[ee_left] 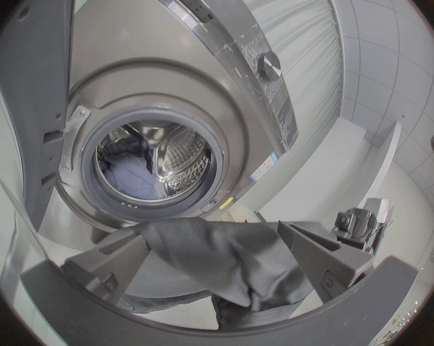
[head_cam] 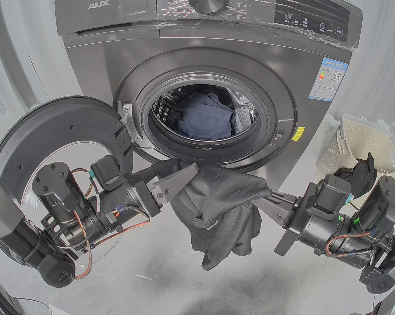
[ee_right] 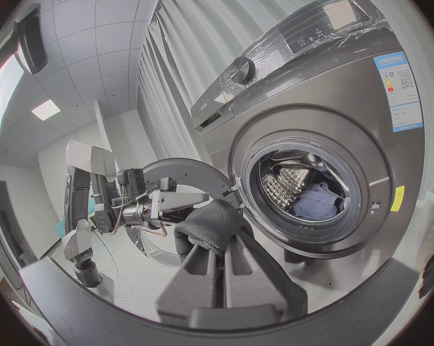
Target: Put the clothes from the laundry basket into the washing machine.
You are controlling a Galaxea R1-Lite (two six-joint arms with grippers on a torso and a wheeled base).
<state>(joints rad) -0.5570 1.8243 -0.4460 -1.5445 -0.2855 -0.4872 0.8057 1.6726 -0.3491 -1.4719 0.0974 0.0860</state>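
Hanging between the two grippers, a dark grey soft cloth garment (head_cam: pixel 219 197) sagged in the middle of the head view. It was just below and in front of the round opening of the big grey metal washing machine (head_cam: pixel 197 53).

The right gripper (head_cam: pixel 269 197) was at the lower right of the frame and was pinched tight on one end of the garment. In the right wrist view its two fingers sat close together with a fold of the cloth squeezed between them.

The left gripper (head_cam: pixel 173 176) was at the lower left. Its fingers were spread wide apart, and the other end of the garment lay draped across the gap between them. The rest of the garment drooped down over the pale floor (head_cam: pixel 140 263).

The round dark door (head_cam: pixel 53 127) of the machine stood wide open at the left of the frame, right behind the left arm. Inside the shiny metal drum (head_cam: pixel 164 108) lay a blue cloth (head_cam: pixel 204 117).

At the right edge of the frame was a cream plastic laundry basket (head_cam: pixel 372 141) full of small holes, beside the machine. A dark piece of clothing (head_cam: pixel 359 173) sat at its near edge, just above the right arm.
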